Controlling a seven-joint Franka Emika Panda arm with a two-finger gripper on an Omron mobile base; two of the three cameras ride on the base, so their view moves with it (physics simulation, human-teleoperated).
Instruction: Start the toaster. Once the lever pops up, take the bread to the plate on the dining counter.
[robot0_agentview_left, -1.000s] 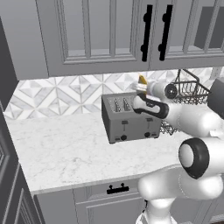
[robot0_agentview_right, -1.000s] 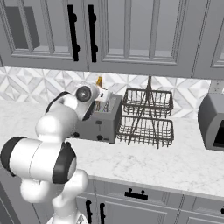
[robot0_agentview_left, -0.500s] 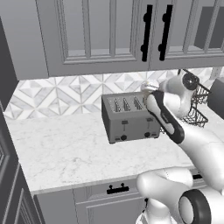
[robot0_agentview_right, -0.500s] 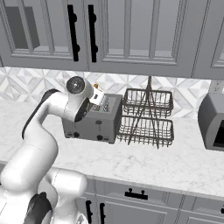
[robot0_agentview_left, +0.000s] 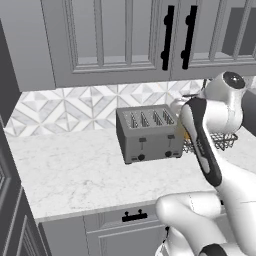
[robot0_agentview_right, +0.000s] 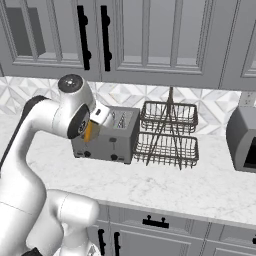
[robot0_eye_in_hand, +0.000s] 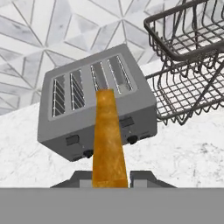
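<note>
The grey four-slot toaster (robot0_agentview_left: 147, 134) (robot0_agentview_right: 107, 139) (robot0_eye_in_hand: 96, 111) stands on the marble worktop against the tiled wall, and its slots look empty. My gripper (robot0_eye_in_hand: 110, 180) is shut on the upper end of the orange-tan bread (robot0_eye_in_hand: 107, 135), which points down. In the left base view a bit of the bread (robot0_agentview_left: 186, 134) (robot0_agentview_right: 90, 132) shows by the toaster's end nearest the rack, mostly hidden behind my arm. The plate and the dining counter are out of view.
A dark two-tier wire rack (robot0_agentview_right: 167, 132) (robot0_eye_in_hand: 188, 65) stands close beside the toaster. A grey appliance (robot0_agentview_right: 245, 140) sits further right. Grey upper cabinets (robot0_agentview_left: 125, 40) hang above. To the toaster's left is bare worktop (robot0_agentview_left: 70, 170), and a dark tall unit (robot0_agentview_left: 7, 200) stands at the far left.
The bread, held above the toaster a second ago, has come down and back toward the base. The arm has swung, its elbow moving back.
</note>
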